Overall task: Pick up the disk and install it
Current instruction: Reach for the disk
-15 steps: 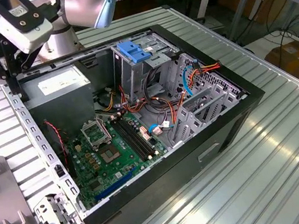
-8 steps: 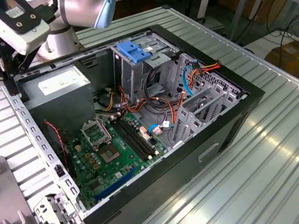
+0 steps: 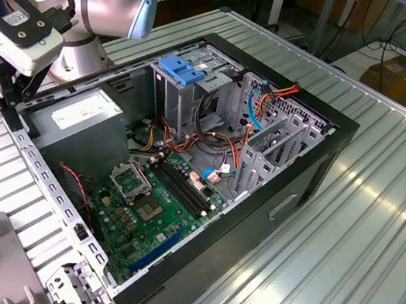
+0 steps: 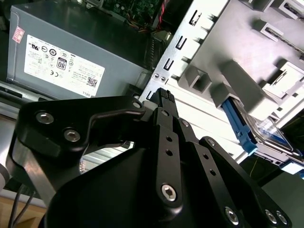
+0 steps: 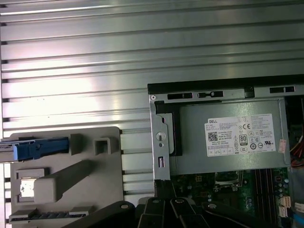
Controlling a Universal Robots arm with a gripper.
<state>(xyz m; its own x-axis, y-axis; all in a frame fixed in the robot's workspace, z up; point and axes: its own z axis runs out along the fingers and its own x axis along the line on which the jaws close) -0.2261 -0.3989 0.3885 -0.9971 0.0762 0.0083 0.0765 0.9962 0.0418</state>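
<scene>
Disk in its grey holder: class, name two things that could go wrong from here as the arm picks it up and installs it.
1. The disk sits tucked among raised blocks of the grey holder; a gripper approach off-line could strike a block.
2. Loose orange and blue cables lie beside the drive cage in the case; they might snag or get pinched during installation.

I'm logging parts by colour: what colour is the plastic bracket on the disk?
Blue; the bracket shows best in the first wrist view.
</scene>
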